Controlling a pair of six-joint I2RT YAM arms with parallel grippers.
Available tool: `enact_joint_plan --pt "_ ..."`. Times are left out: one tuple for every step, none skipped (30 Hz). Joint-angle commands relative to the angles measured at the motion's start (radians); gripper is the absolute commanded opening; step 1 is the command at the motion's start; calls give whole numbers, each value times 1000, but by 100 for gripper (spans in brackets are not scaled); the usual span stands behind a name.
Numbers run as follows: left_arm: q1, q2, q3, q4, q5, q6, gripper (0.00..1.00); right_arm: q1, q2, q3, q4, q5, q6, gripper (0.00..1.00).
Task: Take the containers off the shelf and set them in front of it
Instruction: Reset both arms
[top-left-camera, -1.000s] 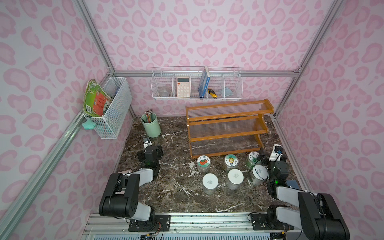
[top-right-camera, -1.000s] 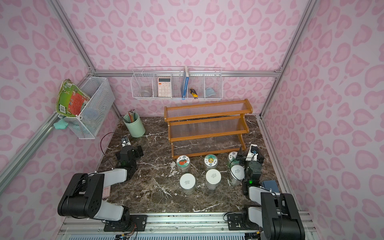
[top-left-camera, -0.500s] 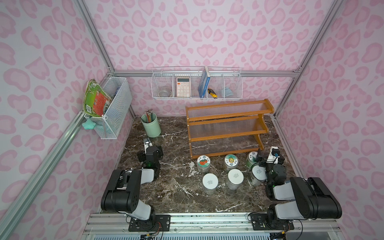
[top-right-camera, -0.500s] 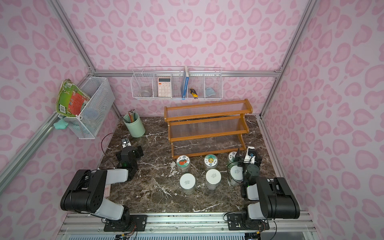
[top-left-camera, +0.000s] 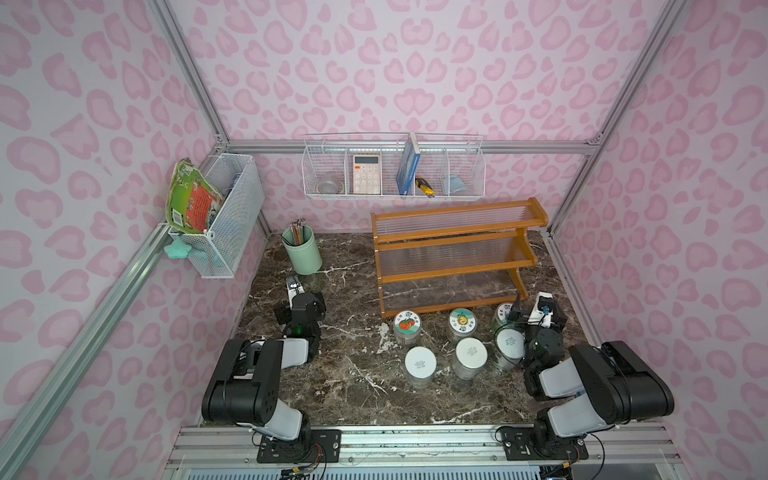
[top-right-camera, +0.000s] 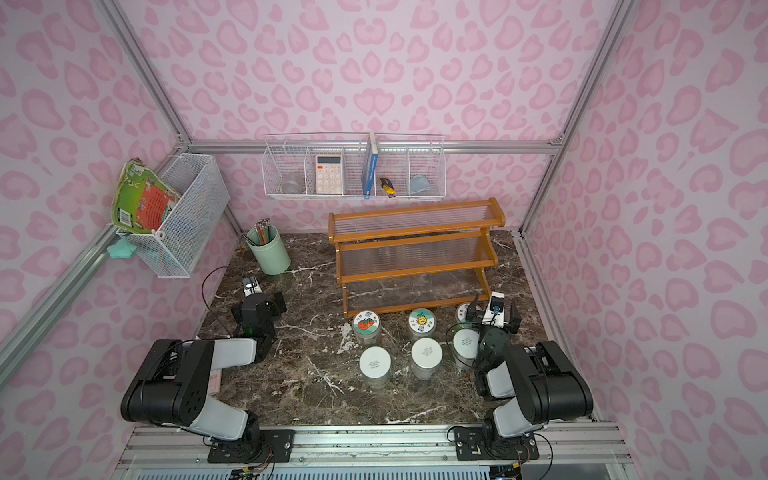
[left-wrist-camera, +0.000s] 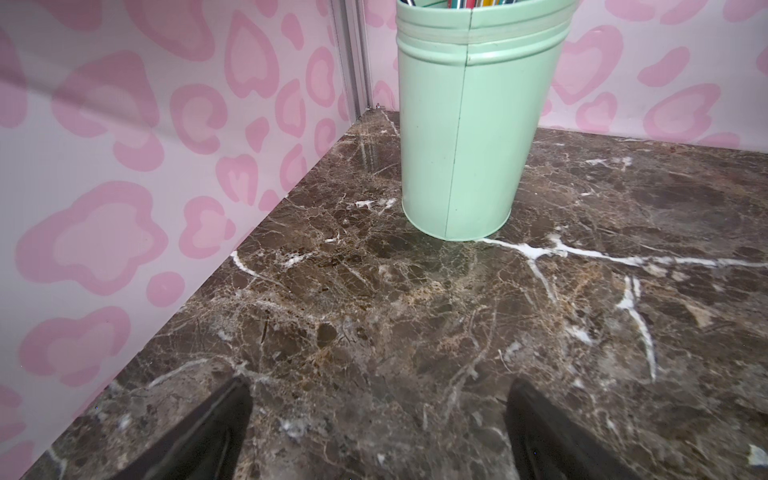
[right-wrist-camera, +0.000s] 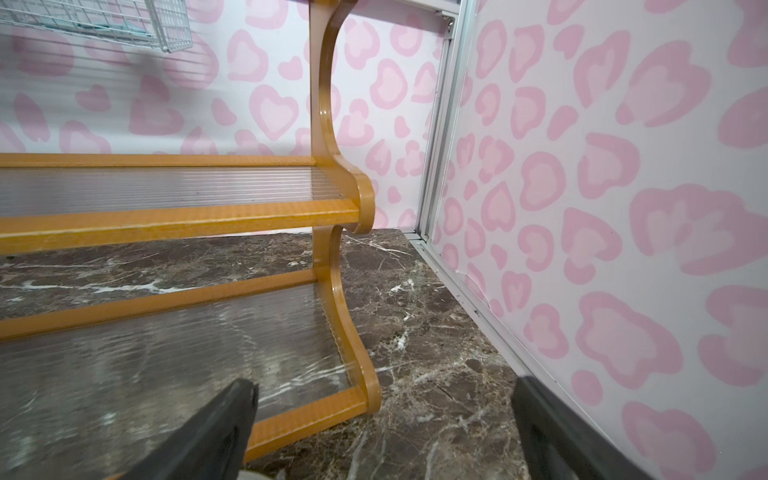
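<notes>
Left tool (left-wrist-camera: 374, 415) spread wide above dark marble counter (left-wrist-camera: 415, 311), empty, right tool (right-wrist-camera: 384, 399) equally wide, empty, six clear round-lidded jars (top-left-camera: 469, 353) upright in two rows before orange-brown stepped wooden shelf (top-left-camera: 453, 270), toward counter's right edge

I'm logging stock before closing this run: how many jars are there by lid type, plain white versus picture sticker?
Jars with plain white lids: 3
Jars with picture-sticker lids: 3
Total: 6, all standing in front of the shelf.
</notes>
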Motion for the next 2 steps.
enact_joint_plan --pt "0 -3 3 28 -7 -2 99 1 1 -3 53 21 -6 99" --pt "0 -2 3 28 -8 -2 99 1 1 -7 59 21 -7 99"
